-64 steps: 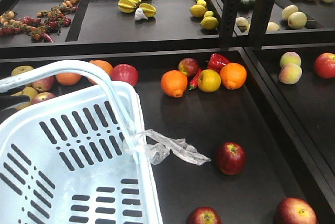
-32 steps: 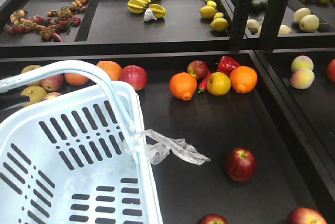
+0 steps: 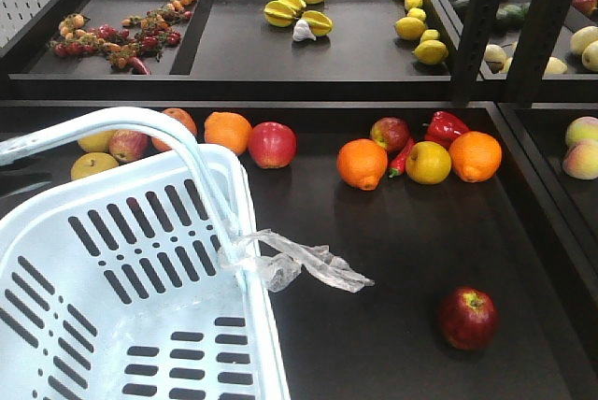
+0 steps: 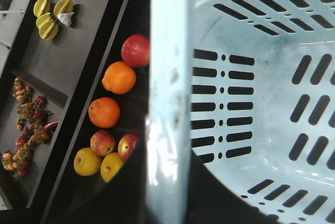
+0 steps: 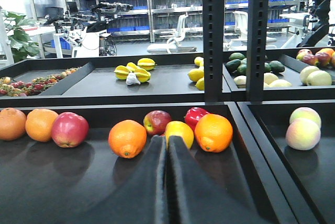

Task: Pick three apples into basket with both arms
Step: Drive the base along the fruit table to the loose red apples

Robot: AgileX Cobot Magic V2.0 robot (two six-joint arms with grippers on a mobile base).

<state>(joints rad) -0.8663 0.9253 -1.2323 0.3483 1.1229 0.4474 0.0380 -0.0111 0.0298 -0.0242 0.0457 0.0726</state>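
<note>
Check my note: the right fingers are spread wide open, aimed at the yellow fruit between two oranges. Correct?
No. The right wrist view shows the right fingers pressed together, not spread. They do aim at the yellow fruit between two oranges.

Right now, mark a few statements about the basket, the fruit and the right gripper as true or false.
1. No apple shows inside the basket. True.
2. The right gripper is wide open. False: its fingers are pressed together, holding nothing.
3. A lone apple lies on the shelf right of the basket. True.
4. The plastic scrap lies inside the basket. False: it trails from the rim out onto the shelf.
</note>
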